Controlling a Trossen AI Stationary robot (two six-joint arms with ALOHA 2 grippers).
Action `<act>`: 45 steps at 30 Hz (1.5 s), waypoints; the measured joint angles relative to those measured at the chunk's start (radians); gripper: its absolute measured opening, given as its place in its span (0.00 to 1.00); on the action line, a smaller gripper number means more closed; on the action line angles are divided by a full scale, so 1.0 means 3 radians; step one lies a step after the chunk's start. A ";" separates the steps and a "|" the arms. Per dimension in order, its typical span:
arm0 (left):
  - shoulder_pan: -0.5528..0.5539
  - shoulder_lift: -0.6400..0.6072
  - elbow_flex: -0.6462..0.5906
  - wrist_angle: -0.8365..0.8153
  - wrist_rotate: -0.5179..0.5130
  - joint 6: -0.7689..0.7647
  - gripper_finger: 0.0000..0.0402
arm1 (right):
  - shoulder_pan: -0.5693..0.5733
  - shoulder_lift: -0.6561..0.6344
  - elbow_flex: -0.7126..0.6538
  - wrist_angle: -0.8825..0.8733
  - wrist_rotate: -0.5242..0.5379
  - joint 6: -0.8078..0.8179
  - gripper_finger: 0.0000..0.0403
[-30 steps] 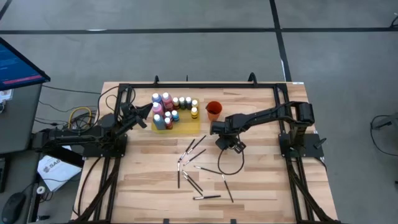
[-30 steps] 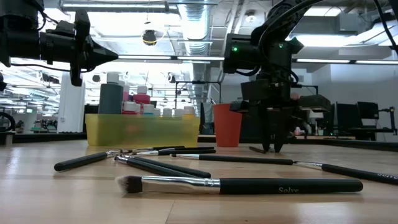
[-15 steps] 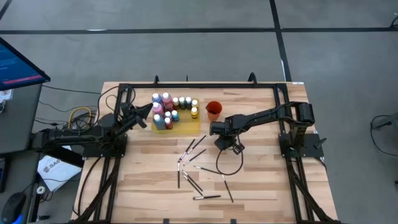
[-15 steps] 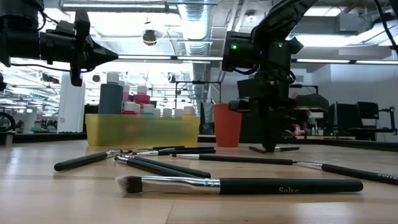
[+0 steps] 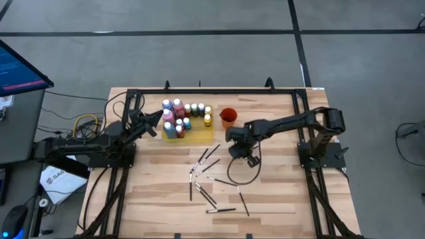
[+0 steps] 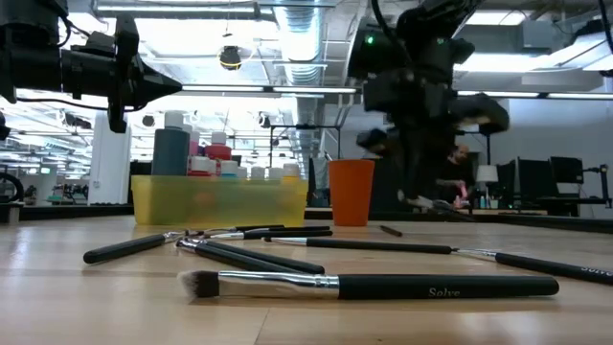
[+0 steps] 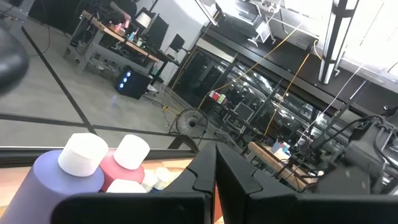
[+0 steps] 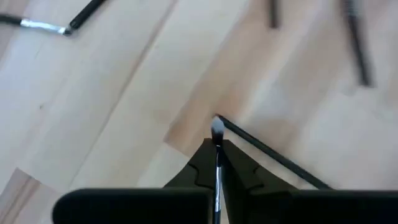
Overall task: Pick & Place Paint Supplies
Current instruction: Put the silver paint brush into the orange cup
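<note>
Small paint bottles [image 5: 180,114] with pale caps stand in a yellow bin [image 5: 199,135] at the far middle of the table. An orange-red cup [image 5: 228,117] stands to their right. Several thin dark brushes [image 5: 207,174] lie scattered on the wood nearer the front. My right gripper [image 5: 234,149] hangs above the table just in front of the cup, shut on one thin brush [image 8: 217,140]. My left gripper [image 5: 160,118] waits shut, raised beside the bottles' left side [image 7: 215,163]. My right gripper pinches a thin brush between its two fingers, which point steeply down from above. The brush's pale bristle tip [image 8: 217,129] sticks out just past the fingertips. In the low view the brush [image 6: 436,203] is blurred and hangs clear of the table.
The black frame rails [image 5: 212,91] run along the table's far and side edges. A cable loop [image 5: 242,174] hangs from the right arm over the brushes. Bare wood [image 5: 279,192] lies at the front right. A large brush [image 6: 383,285] lies close to the low camera.
My right gripper stood at the table with its fingers apart around a brush, then shut on it. It has since risen and rolled a little, and the brush has come up clear of the wood.
</note>
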 joint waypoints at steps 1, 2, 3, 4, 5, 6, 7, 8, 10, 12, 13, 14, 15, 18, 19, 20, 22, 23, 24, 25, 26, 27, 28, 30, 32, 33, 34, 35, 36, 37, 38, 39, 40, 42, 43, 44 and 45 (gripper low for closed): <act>-0.0001 0.0000 0.0000 0.0000 0.0001 0.0000 0.00 | -0.0005 -0.0058 -0.0003 0.0004 0.0011 0.0038 0.00; 0.0000 0.0000 0.0000 0.0000 0.0000 0.0000 0.00 | -0.0011 -0.0122 -0.0002 0.0038 0.0012 0.0094 0.00; -0.0001 0.0000 0.0000 0.0000 0.0001 0.0000 0.00 | -0.0026 -0.0187 -0.0001 0.0078 -0.0008 0.0162 0.00; -0.0001 0.0000 0.0000 0.0000 -0.0001 0.0000 0.00 | -0.0043 -0.0263 -0.0001 0.0101 -0.0062 0.0239 0.00; 0.0000 0.0000 0.0000 0.0000 -0.0001 0.0000 0.00 | -0.0064 -0.0335 -0.0001 0.0162 -0.0124 0.0322 0.00; 0.0001 0.0000 0.0000 0.0000 -0.0001 0.0000 0.00 | -0.0103 -0.0408 -0.0001 0.0262 -0.0152 0.0405 0.00; 0.0000 0.0000 0.0001 0.0000 0.0001 0.0000 0.00 | -0.0146 -0.0498 -0.0001 0.0357 -0.0149 0.0484 0.00; 0.0000 0.0000 0.0000 0.0000 -0.0001 0.0000 0.00 | -0.0198 -0.0594 -0.0001 0.0456 -0.0143 0.0553 0.00; -0.0001 0.0000 0.0000 0.0000 0.0001 0.0000 0.00 | -0.0318 -0.0787 0.0002 0.0743 -0.0134 0.0700 0.00; 0.0000 0.0000 0.0000 0.0000 0.0000 0.0000 0.00 | -0.0468 -0.0964 0.0003 0.0995 -0.0133 0.0804 0.00; 0.0000 0.0000 0.0001 0.0000 0.0001 0.0000 0.00 | -0.0552 -0.1040 0.0003 0.1154 -0.0135 0.0855 0.00; 0.0000 0.0000 0.0001 0.0000 0.0001 0.0000 0.00 | -0.0646 -0.1099 0.0003 0.1323 -0.0136 0.0916 0.00; -0.0001 -0.0001 0.0000 0.0000 0.0001 0.0000 0.00 | -0.0744 -0.1145 0.0003 0.1501 -0.0135 0.0994 0.00; -0.0001 0.0000 0.0000 0.0000 0.0001 0.0000 0.00 | -0.1039 -0.1172 0.0005 0.2044 -0.0117 0.1266 0.00; 0.0001 0.0000 0.0000 0.0000 -0.0001 0.0000 0.00 | -0.1126 -0.1164 0.0005 0.2166 -0.0115 0.1328 0.00; 0.0000 0.0000 0.0000 0.0000 -0.0001 0.0000 0.00 | -0.1197 -0.1134 0.0005 0.2296 -0.0115 0.1365 0.01; -0.0001 -0.0001 0.0001 0.0000 0.0001 0.0000 0.00 | -0.1282 -0.1058 0.0008 0.2468 -0.0123 0.1423 0.01; 0.0001 0.0000 0.0001 0.0000 -0.0001 0.0000 0.00 | -0.1316 -0.1006 0.0006 0.2501 -0.0128 0.1437 0.01; 0.0001 0.0000 0.0000 0.0000 0.0000 0.0000 0.00 | -0.1336 -0.0942 0.0006 0.2552 -0.0130 0.1456 0.01; 0.0001 0.0000 0.0000 0.0000 0.0000 0.0000 0.00 | -0.1348 -0.0885 0.0006 0.2571 -0.0129 0.1485 0.01; 0.0001 0.0000 0.0000 0.0000 -0.0001 0.0000 0.00 | -0.1353 -0.0833 0.0004 0.2565 -0.0130 0.1503 0.01; -0.0001 0.0000 0.0000 0.0000 -0.0001 0.0000 0.00 | -0.1356 -0.0787 0.0003 0.2557 -0.0140 0.1505 0.01; -0.0001 0.0000 0.0001 0.0000 0.0000 0.0000 0.00 | -0.1356 -0.0746 0.0003 0.2552 -0.0143 0.1499 0.01; -0.0001 0.0000 0.0000 0.0000 0.0001 0.0000 0.00 | -0.1348 -0.0671 0.0004 0.2541 -0.0155 0.1498 0.00; 0.0000 0.0000 0.0001 0.0000 -0.0001 0.0000 0.00 | -0.1346 -0.0624 0.0000 0.2522 -0.0209 0.1528 0.00; 0.0001 0.0000 0.0001 0.0000 0.0000 0.0000 0.00 | -0.1345 -0.0627 -0.0003 0.2513 -0.0222 0.1527 0.00; 0.0000 0.0000 0.0001 0.0000 -0.0001 0.0000 0.00 | -0.1345 -0.0647 -0.0003 0.2519 -0.0223 0.1525 0.00; 0.0000 0.0000 0.0000 0.0000 0.0000 0.0000 0.00 | -0.1347 -0.0672 -0.0002 0.2534 -0.0223 0.1511 0.00; -0.0001 0.0000 0.0000 0.0000 0.0000 0.0000 0.00 | -0.1349 -0.0699 0.0001 0.2551 -0.0221 0.1511 0.00; -0.0001 0.0000 0.0000 0.0000 0.0001 0.0000 0.00 | -0.1353 -0.0731 0.0001 0.2539 -0.0218 0.1511 0.00; -0.0001 0.0000 0.0000 0.0000 -0.0001 0.0000 0.00 | -0.1354 -0.0761 0.0001 0.2516 -0.0209 0.1501 0.00; -0.0001 0.0000 0.0000 0.0000 0.0001 0.0000 0.00 | -0.1355 -0.0788 0.0001 0.2496 -0.0200 0.1494 0.00; 0.0001 0.0000 0.0000 0.0000 0.0001 0.0000 0.00 | -0.1361 -0.0821 0.0001 0.2449 -0.0190 0.1477 0.00; -0.0001 0.0000 0.0001 0.0000 0.0000 0.0000 0.00 | -0.1386 -0.0910 0.0001 0.2298 -0.0189 0.1427 0.00; -0.0001 0.0000 0.0001 -0.0001 -0.0001 0.0000 0.00 | -0.1398 -0.0958 0.0001 0.2213 -0.0194 0.1403 0.00; 0.0000 0.0000 0.0001 0.0000 0.0001 0.0000 0.00 | -0.1416 -0.1012 0.0003 0.2093 -0.0207 0.1368 0.00; 0.0000 0.0000 0.0000 0.0000 -0.0001 0.0000 0.00 | -0.1431 -0.1068 0.0004 0.1925 -0.0209 0.1316 0.01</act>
